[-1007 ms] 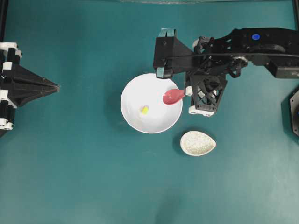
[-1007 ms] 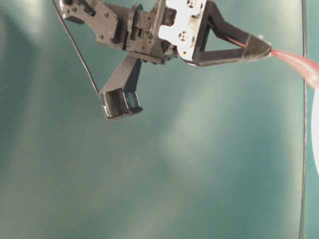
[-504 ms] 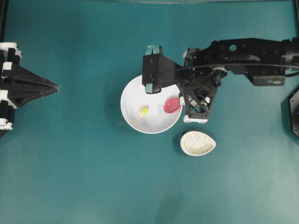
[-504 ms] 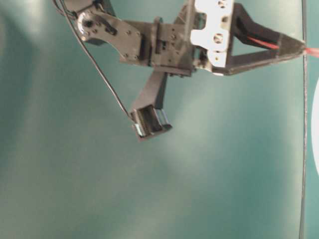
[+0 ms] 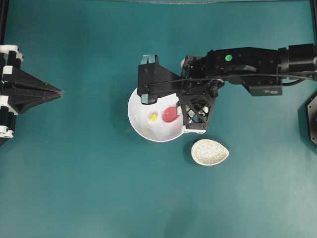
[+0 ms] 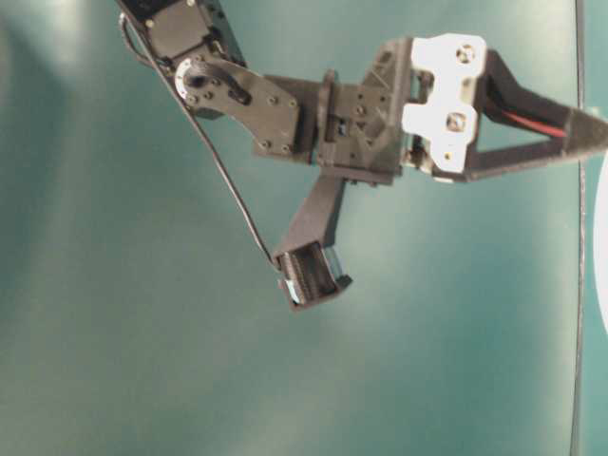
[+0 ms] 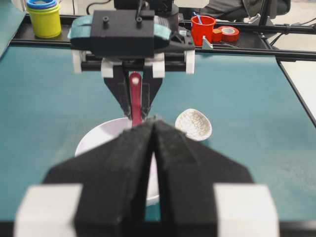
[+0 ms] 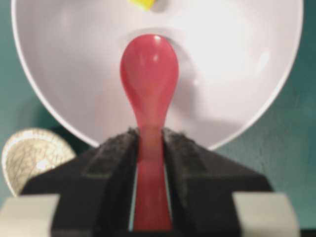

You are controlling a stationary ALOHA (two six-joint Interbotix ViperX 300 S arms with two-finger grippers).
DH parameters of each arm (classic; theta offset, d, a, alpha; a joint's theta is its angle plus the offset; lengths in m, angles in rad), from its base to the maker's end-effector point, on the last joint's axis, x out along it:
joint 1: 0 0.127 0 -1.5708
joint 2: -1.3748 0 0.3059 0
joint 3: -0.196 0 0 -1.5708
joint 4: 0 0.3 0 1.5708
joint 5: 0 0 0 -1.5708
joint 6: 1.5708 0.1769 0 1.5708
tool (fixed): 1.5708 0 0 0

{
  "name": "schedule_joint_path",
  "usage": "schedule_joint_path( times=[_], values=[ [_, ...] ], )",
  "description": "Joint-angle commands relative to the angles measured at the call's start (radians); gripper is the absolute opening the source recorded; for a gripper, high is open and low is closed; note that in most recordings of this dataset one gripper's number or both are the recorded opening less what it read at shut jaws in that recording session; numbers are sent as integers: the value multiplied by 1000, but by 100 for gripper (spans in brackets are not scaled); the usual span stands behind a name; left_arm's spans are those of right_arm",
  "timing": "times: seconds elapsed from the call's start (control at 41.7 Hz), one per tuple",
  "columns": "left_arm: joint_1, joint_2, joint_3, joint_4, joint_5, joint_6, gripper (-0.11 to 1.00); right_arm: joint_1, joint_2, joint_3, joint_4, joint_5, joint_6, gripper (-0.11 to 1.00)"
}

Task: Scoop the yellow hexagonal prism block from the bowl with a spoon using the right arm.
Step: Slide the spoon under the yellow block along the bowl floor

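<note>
spoon (image 8: 149,74) head inside bowl (image 8: 256,89), beside yellow block (image 8: 143,4).

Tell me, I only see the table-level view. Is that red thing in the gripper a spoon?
Observer: Yes. The right gripper is shut on the spoon by its handle.
Operator: Where is its head?
Observer: Over the inside of the white bowl.
Operator: Is the yellow block in the spoon?
Observer: No. The yellow block lies in the bowl, apart from the spoon's tip.
Operator: And the other arm?
Observer: The left gripper is shut, holding nothing, off at the side.
</note>
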Motion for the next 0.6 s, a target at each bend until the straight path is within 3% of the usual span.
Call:
schedule_joint_path(
  times=[0.0, 0.576],
  values=[
    [0, 5, -20, 3, -5, 0, 0, 2, -12, -21, -2, -25, -2, 23],
    [2, 5, -21, 2, -5, 0, 0, 6, 12, -21, -2, -166, -2, 23]
  ],
)
